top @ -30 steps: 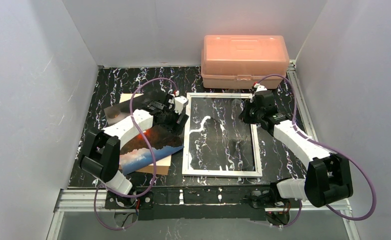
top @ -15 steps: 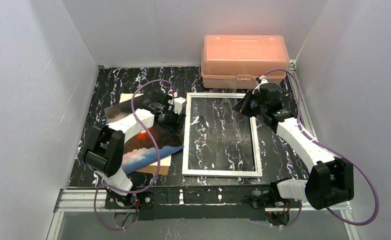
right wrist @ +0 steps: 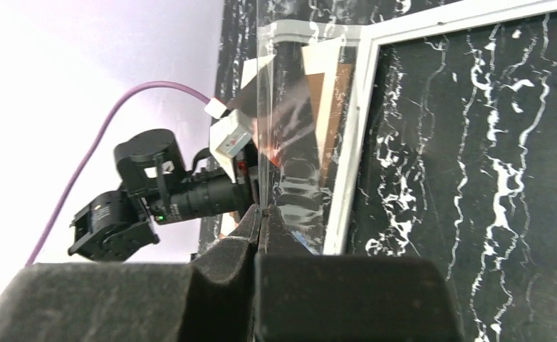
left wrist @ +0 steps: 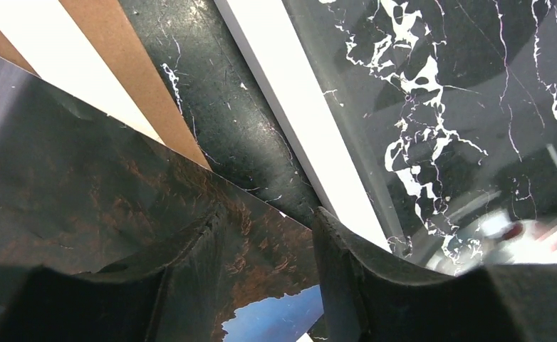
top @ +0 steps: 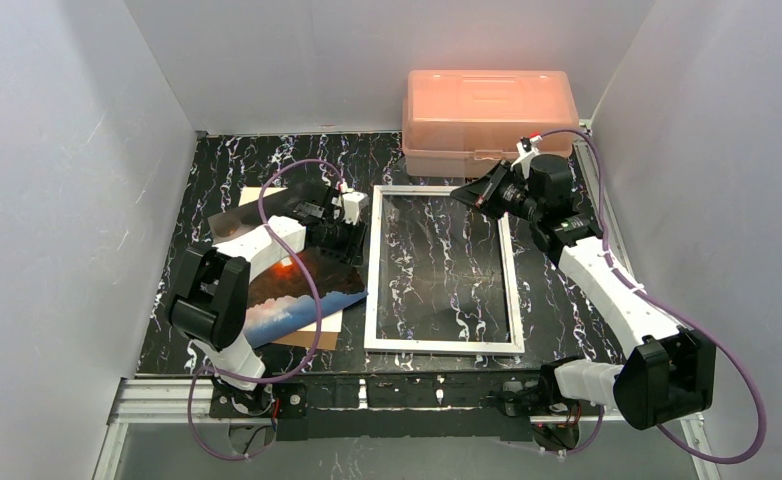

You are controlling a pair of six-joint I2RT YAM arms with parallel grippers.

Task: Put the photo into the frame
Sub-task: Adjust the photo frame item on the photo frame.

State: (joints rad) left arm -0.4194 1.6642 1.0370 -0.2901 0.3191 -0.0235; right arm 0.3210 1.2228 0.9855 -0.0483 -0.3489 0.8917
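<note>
The photo (top: 287, 290), dark clouds with an orange glow and a blue bottom, lies left of the white frame (top: 442, 345) on a brown board (top: 312, 338). My left gripper (top: 342, 235) is down by the photo's near right corner. In the left wrist view its jaws (left wrist: 265, 235) stand apart, one finger on the photo (left wrist: 83, 178), the other beside the frame's white edge (left wrist: 297, 107). My right gripper (top: 479, 195) hovers over the frame's far right corner. It is shut (right wrist: 261, 214) on a thin clear pane (right wrist: 283, 128), seen edge-on.
A pink plastic box (top: 487, 120) stands at the back right, just behind the right gripper. Brown board (left wrist: 129, 71) and a white sheet stick out beyond the photo's far edge. White walls close in the black marble table (top: 567, 300) on three sides.
The right gripper has risen and swung towards the far side with the clear pane, lifting it off the frame. The left jaws have narrowed over the photo's corner.
</note>
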